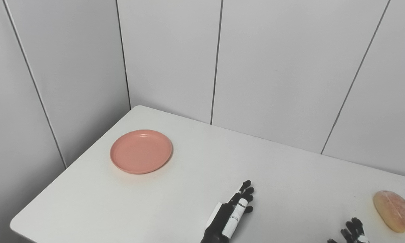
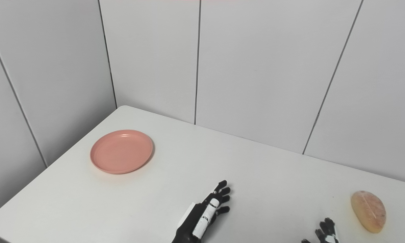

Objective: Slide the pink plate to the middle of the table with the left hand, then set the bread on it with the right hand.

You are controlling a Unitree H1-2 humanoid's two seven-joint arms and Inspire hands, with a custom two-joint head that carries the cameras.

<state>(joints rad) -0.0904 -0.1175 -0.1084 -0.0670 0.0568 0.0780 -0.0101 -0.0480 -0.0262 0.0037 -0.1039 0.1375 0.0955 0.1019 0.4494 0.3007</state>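
Note:
The pink plate [image 1: 141, 151] sits empty on the white table [image 1: 195, 162], toward its far left side. The bread [image 1: 391, 210], a golden oval loaf, lies near the table's right edge. My left hand [image 1: 231, 211] is open, its fingers stretched out over the table's near middle, well to the right of and nearer than the plate. My right hand [image 1: 352, 231] shows only its fingertips at the bottom edge, just left of the bread and apart from it; the fingers look spread and hold nothing.
Grey panelled walls [image 1: 273, 67] stand behind the table and along its left side. The table's near left corner [image 1: 18, 224] is rounded. Nothing else lies on the table.

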